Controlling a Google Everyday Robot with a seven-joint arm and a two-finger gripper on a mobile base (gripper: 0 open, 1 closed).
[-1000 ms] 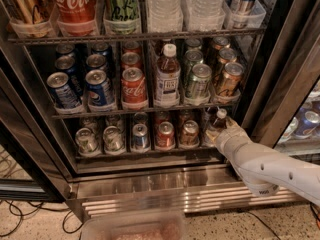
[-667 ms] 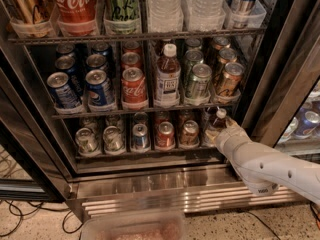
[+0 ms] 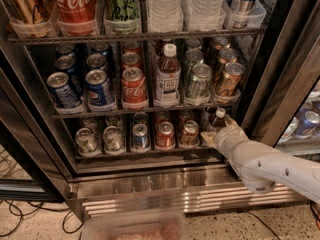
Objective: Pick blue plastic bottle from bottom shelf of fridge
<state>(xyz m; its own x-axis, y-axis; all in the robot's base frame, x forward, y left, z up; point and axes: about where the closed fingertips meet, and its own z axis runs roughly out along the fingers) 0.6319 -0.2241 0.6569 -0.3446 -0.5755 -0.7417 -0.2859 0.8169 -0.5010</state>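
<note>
Self-serve drinks corner, shop or office pantry; cannot tell which.
- Commercial fridge (image 3: pixel 31 134): black frame, wire racks, stainless slatted base (image 3: pixel 150 200), door frame (image 3: pixel 280 84) swung open at the right edge.
- Stock sorted in lanes by brand: Coca-Cola can (image 3: pixel 75 1) and water bottles (image 3: pixel 165 6) on the top rack, Pepsi cans (image 3: pixel 100 89) on the middle rack, mini cans (image 3: pixel 140 136) along the bottom shelf (image 3: pixel 140 154).
- More cans (image 3: pixel 306 123) behind glass at the far right.
- Speckled hard floor (image 3: pixel 35 229), loose cables (image 3: pixel 15 216) at the lower left corner.
- White robot arm's gripper (image 3: pixel 220 132) at the right end of the bottom shelf, against the blue plastic bottle (image 3: pixel 218 118).
</note>
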